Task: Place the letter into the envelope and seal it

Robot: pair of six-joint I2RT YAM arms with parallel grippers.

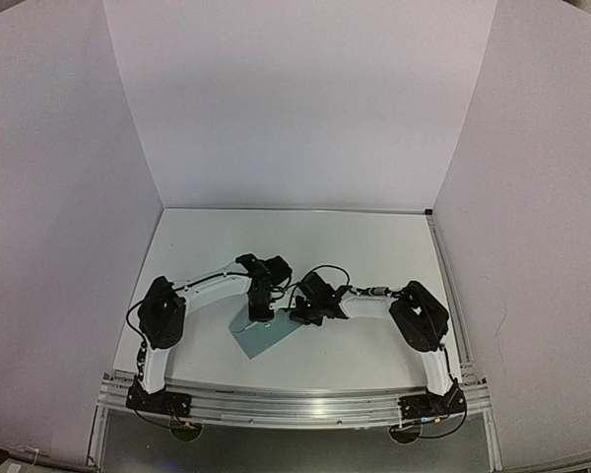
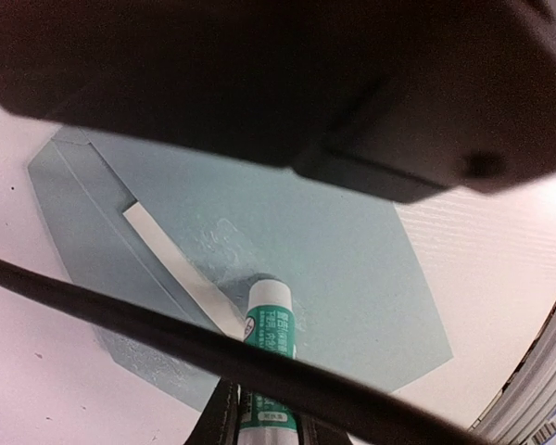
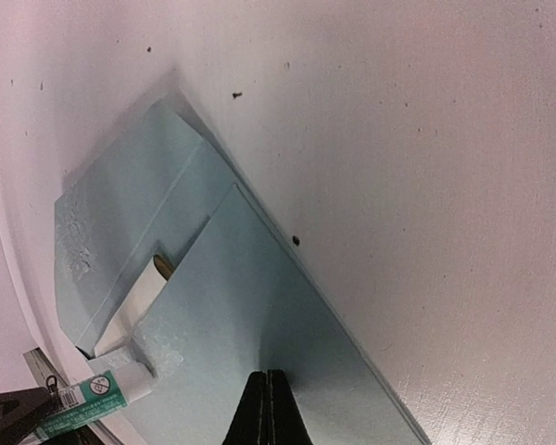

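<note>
**Gluing stage: letter in, envelope not yet sealed**

The left gripper (image 2: 259, 422) pinches a glue stick (image 2: 271, 320), whose tip touches the teal envelope (image 2: 352, 269) lying flat on the table (image 1: 374, 246). The right gripper (image 3: 267, 408), pressed together, pins one envelope panel. The letter (image 3: 163, 263) appears tucked inside, with only a tan sliver showing at the pocket mouth. Folding and pressing the flap remain.

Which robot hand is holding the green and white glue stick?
The left gripper: the glue stick sits between its fingers, tip at the teal envelope. The right gripper is shut with nothing in it, over that envelope.
</note>
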